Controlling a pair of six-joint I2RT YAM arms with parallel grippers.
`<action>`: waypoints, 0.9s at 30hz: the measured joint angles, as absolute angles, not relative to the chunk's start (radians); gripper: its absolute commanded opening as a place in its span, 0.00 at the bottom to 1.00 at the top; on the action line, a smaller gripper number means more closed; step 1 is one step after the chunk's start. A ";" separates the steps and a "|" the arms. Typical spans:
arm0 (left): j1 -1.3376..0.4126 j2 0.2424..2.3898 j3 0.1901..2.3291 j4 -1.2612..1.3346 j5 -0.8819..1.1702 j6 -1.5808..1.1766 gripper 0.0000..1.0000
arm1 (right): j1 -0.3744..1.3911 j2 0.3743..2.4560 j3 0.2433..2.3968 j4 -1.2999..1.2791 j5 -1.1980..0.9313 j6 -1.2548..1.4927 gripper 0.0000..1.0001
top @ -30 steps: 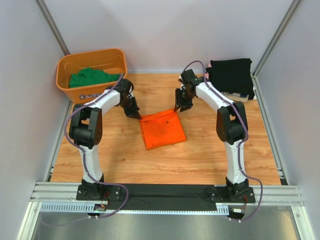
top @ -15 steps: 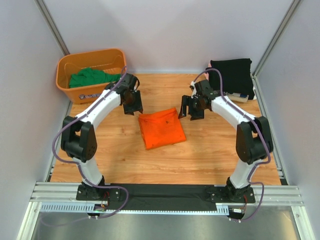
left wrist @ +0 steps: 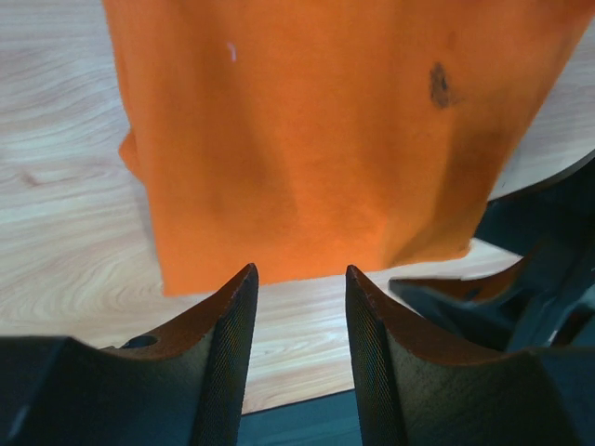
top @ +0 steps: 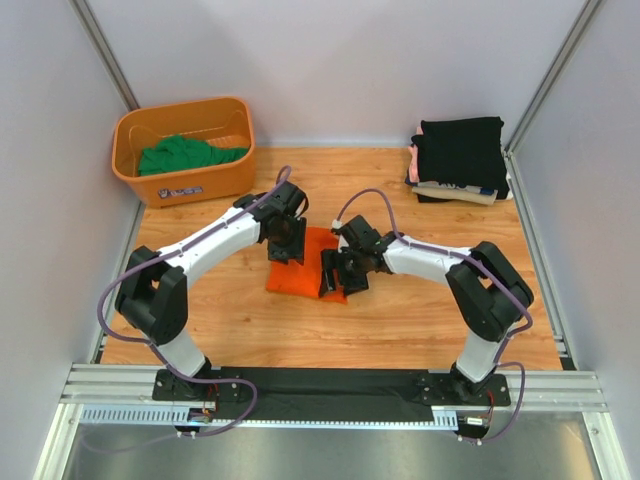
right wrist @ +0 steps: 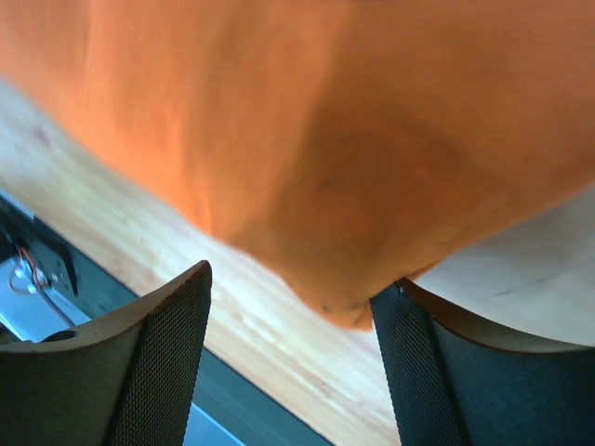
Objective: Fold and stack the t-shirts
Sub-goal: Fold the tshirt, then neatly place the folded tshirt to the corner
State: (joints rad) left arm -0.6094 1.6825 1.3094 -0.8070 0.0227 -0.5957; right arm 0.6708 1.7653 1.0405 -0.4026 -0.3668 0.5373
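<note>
At the middle of the wooden table (top: 420,320), the orange t-shirt (top: 295,278) lies folded into a small flat packet, with the left gripper (top: 287,248) over its far-left part and the right gripper (top: 333,275) at its right edge. Both grippers stand parted and hold nothing. In the left wrist view bare wood shows between the fingers (left wrist: 223,353), just short of the cloth's edge. In the right wrist view the pads (right wrist: 158,372) are wide apart, with a corner of the cloth ahead of the gap but not clamped. The shirt is judged light, limp and without stiffness, so its layers are likely to slide apart if only the top one is caught. The soundest hold is judged to be a pinch through all layers at two corners of one folded edge. Only the top view shows the finished stack at the far right, with the black t-shirt (top: 460,148) uppermost, and the green t-shirt (top: 185,156) waiting in the orange basket (top: 130,170). It hides the state of the jaws. The left wrist view alone reveals a dark mark (left wrist: 439,84) on the cloth, and the right wrist view is blurred.
</note>
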 measured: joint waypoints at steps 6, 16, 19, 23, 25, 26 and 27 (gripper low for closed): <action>-0.607 1.556 1.287 -0.854 -0.012 -0.580 0.49 | 0.726 1.665 1.027 -0.469 -0.297 0.543 0.85; -0.607 1.298 1.250 -0.983 -0.100 -0.501 0.50 | 0.493 1.463 1.014 -0.498 -0.273 0.498 1.00; -0.607 1.235 1.221 -1.010 -0.120 -0.484 0.50 | 0.413 1.528 1.015 -0.465 -0.316 0.492 1.00; -0.607 1.147 1.164 -1.036 -0.145 -0.468 0.49 | 0.347 1.670 1.042 -0.418 -0.381 0.494 1.00; -0.607 1.116 1.140 -1.045 -0.157 -0.466 0.49 | 0.344 1.744 1.071 -0.388 -0.414 0.503 0.99; -0.607 1.103 1.127 -1.049 -0.162 -0.465 0.49 | 0.345 1.778 1.087 -0.369 -0.432 0.509 0.98; -0.607 1.093 1.116 -1.056 -0.166 -0.466 0.49 | 0.346 1.803 1.098 -0.351 -0.444 0.513 0.98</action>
State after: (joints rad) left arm -0.6071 1.0935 1.1160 -1.0557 -0.1658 -0.4656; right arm 0.3458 1.8034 1.0977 -0.3508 -0.4442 0.5133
